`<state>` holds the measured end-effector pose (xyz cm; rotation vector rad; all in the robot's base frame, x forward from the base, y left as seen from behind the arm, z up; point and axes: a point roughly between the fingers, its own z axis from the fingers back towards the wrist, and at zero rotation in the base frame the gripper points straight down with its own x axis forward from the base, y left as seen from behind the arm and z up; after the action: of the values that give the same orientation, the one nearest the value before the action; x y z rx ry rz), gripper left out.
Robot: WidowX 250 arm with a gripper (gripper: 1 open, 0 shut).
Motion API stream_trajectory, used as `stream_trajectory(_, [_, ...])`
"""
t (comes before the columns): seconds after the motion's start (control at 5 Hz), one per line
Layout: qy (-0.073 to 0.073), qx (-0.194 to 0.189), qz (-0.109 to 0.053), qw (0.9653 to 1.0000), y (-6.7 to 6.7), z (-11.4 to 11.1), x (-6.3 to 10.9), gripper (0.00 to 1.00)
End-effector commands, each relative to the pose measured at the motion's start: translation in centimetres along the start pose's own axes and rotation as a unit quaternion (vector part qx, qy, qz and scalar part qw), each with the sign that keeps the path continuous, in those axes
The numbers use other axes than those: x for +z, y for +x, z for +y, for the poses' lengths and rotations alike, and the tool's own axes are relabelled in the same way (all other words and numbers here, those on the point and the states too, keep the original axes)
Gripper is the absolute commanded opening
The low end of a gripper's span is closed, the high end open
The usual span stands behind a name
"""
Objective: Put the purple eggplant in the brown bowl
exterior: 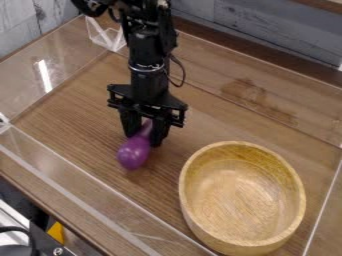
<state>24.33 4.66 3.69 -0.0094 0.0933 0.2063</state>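
Observation:
The purple eggplant [131,154] lies tilted on the wooden tabletop, left of the brown bowl [249,147], its lower end pointing to the front left. My gripper [144,132] comes straight down from above and is shut on the eggplant's upper end, one dark finger on each side. I cannot tell whether the lower end still touches the table. The bowl is large, round and light wood, has nothing in it and sits at the front right, a short gap from the eggplant.
Clear plastic walls [54,165] fence the wooden table [254,95] at the front left and along the sides. Behind it is a grey plank backdrop [267,20]. The arm's black column [144,40] rises above the gripper.

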Motion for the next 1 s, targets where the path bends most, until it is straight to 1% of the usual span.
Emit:
stream_trajectory(0.0, [-0.002, 0.000, -0.037, 0.9993, 0.9, -0.2, 2.3, 0.00])
stream_trajectory(0.4, [-0.005, 0.002, -0.038, 0.9993, 0.7, -0.6, 3.2, 0.00])
stream_trajectory(0.6, [-0.010, 0.001, -0.041, 0.9991, 0.4, -1.4, 4.1, 0.00])
stream_trajectory(0.8, [-0.017, -0.005, -0.046, 0.9988, -0.1, -2.9, 5.1, 0.00])
